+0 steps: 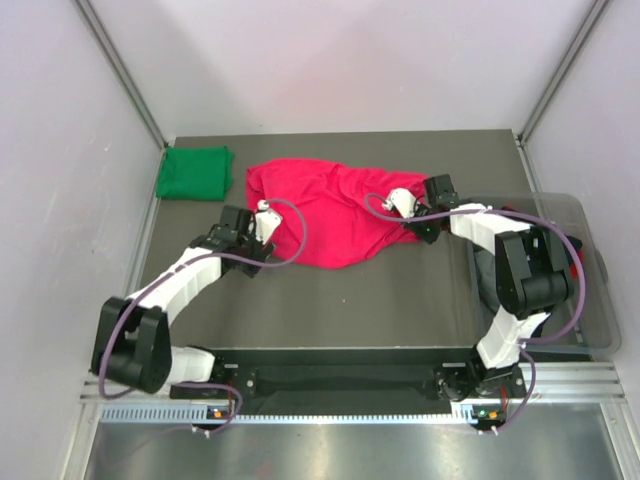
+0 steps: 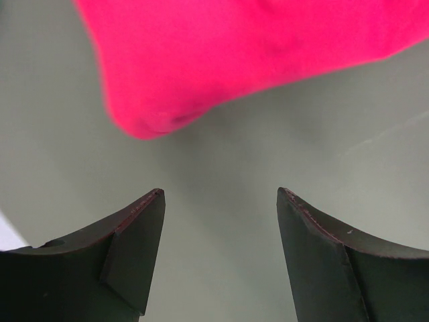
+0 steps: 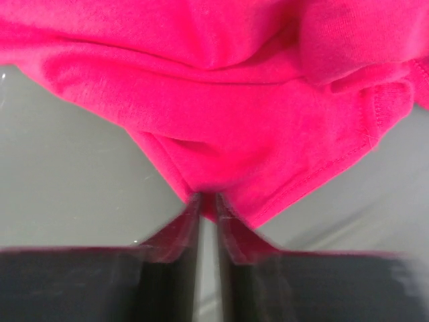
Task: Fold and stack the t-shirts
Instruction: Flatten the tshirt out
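The crimson-pink t-shirt [image 1: 325, 212] lies crumpled at the middle back of the table. The green t-shirt [image 1: 195, 172] lies folded at the back left corner. My left gripper [image 1: 262, 222] is open and empty at the pink shirt's left edge; in the left wrist view the shirt [image 2: 234, 54] is a little ahead of the gripper [image 2: 221, 194] and apart from it. My right gripper [image 1: 405, 207] is at the shirt's right end. In the right wrist view the gripper [image 3: 208, 198] is shut on a fold of the pink shirt [image 3: 221, 114]. No neck label shows.
A clear plastic bin [image 1: 560, 270] stands at the right edge of the table beside the right arm. White walls and metal posts [image 1: 125, 75] enclose the grey table [image 1: 330, 300] on three sides.
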You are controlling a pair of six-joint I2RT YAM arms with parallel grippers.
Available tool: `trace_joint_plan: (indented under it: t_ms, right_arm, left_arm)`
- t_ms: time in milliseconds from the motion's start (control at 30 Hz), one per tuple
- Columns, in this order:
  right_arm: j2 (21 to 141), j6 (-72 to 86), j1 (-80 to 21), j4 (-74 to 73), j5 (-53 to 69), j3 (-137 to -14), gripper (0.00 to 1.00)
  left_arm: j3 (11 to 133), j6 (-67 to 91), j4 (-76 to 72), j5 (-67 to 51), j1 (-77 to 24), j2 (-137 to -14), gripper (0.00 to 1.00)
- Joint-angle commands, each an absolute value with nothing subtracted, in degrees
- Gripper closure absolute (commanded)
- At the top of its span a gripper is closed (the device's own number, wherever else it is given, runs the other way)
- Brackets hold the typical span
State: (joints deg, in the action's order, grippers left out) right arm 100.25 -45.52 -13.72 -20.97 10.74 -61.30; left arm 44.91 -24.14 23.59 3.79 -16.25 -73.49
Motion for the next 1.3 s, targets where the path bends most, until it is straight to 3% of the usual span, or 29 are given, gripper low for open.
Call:
trace_joint_plan:
  t_ms: [0,67,433,567,667,700,833,867,967,1267]
  right_arm:
    - [99.14,-46.14,-13.54,-21.80,11.43,-63.37,0.95]
    - [97.92,-45.53,-13.62,-21.71,11.51,-63.19,1.00]
    - [86.23,-41.58,-13.62,-23.46,14.50,-61.08,1.00]
    - [85.52,-41.40,-13.62,-23.47,14.15,-60.21,1.00]
    - [85.26,-40.87,-13.62,-23.47,14.15,-60.20,1.00]
    - [85.25,-40.70,-13.62,-23.47,14.32,-60.12,1.00]
    - [85.51,-41.74,-13.62,-22.94,14.85,-58.54,0.98]
    - [86.13,-42.36,-13.71,-22.68,14.07,-57.67,0.83]
    - [89.03,-43.33,-13.27,-22.06,12.40,-57.92,0.72]
    - [96.32,-44.03,-12.75,-20.83,11.95,-61.69,0.57]
  left_arm:
    - [48.24,-24.96,21.36,5.52,-16.08,-78.30,0.27]
    - [49.13,-24.35,19.69,6.15,-16.08,-81.54,0.27]
    - [51.41,-23.29,11.87,11.42,-15.82,-91.13,0.28]
    - [54.04,-22.50,12.48,9.94,-15.56,-94.65,0.39]
    - [55.54,-22.06,13.97,8.79,-15.56,-95.97,0.75]
    - [55.72,-21.97,14.24,8.70,-15.47,-95.89,1.00]
    - [55.55,-22.06,13.80,8.61,-15.47,-93.00,1.00]
    - [55.55,-22.23,13.89,8.70,-15.56,-92.55,1.00]
    - [55.90,-22.41,15.20,8.61,-15.56,-91.76,1.00]
    - [55.72,-21.53,16.35,8.00,-15.56,-89.83,1.00]
